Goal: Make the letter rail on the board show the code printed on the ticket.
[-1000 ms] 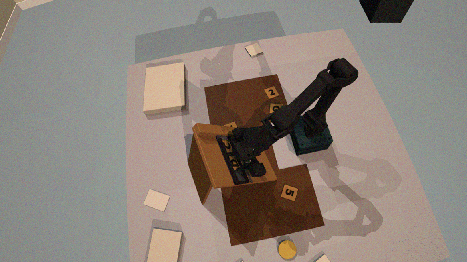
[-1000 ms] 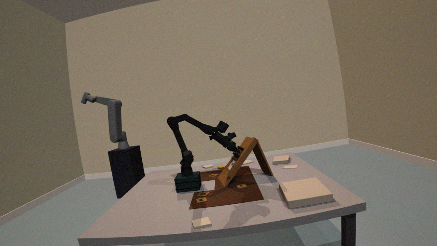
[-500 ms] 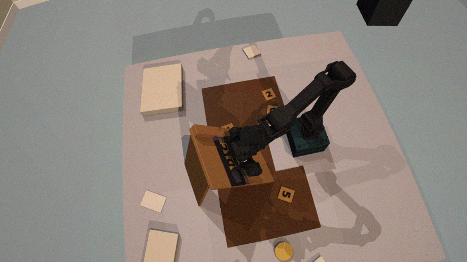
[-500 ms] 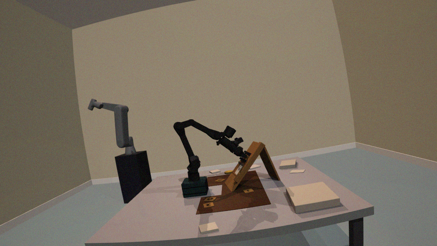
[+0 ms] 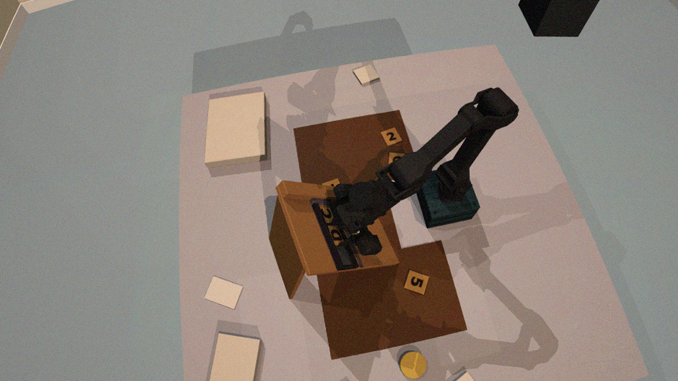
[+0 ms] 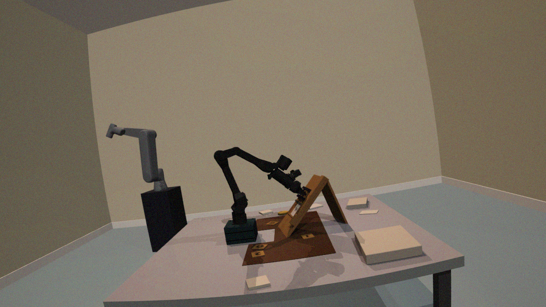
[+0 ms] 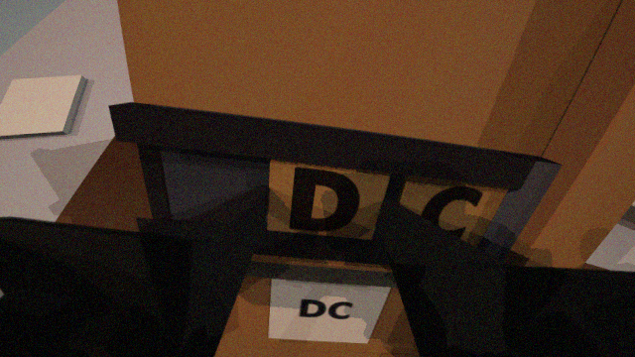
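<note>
The tilted wooden board (image 5: 302,232) (image 6: 305,208) (image 7: 317,59) bears a dark rail (image 7: 298,139). The white ticket (image 7: 288,327) below it reads DC. The C tile (image 5: 325,211) (image 7: 414,195) sits in the rail at the right, by its end block. The D tile (image 5: 335,235) (image 7: 324,198) lies in the rail left of C, upright, with a narrow gap between them. My gripper (image 6: 303,196) (image 7: 325,200) is shut on the D tile, one finger on each side, the right finger reaching into the gap. The rail is bare left of D.
On the brown mat (image 5: 349,339) lie a 2 tile (image 5: 391,136) (image 6: 258,253), a 5 tile (image 5: 417,281), and partly hidden tiles. A yellow disc (image 5: 412,365) and pale slabs (image 5: 236,127) (image 6: 389,242) stand around. A grey arm (image 6: 148,152) stands beyond the counter.
</note>
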{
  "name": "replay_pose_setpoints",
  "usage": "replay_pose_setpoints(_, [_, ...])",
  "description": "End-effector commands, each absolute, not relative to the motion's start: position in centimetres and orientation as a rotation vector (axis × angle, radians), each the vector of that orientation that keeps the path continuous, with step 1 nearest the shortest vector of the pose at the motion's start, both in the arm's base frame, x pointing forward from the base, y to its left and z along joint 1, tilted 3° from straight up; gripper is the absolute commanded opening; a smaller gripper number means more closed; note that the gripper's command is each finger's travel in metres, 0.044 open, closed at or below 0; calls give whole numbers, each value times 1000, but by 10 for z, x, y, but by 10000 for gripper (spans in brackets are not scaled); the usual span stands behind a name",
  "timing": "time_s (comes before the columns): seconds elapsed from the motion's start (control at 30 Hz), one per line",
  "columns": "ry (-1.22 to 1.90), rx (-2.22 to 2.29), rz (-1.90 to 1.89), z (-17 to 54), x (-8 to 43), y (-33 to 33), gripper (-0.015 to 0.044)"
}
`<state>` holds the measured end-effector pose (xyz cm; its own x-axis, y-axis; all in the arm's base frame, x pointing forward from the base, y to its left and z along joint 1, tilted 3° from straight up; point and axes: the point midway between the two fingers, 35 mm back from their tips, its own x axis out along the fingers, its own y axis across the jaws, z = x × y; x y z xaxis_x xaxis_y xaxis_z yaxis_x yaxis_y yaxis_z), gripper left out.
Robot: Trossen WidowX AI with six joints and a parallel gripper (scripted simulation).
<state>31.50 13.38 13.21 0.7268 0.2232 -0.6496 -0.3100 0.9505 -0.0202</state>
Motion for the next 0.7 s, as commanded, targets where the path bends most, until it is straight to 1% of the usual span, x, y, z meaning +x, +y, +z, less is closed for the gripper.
replay_pose_setpoints(0.0, [697, -131, 296, 136, 310, 132, 295])
replay_pose_setpoints(0.67, [698, -131, 296, 145, 299, 129, 295])
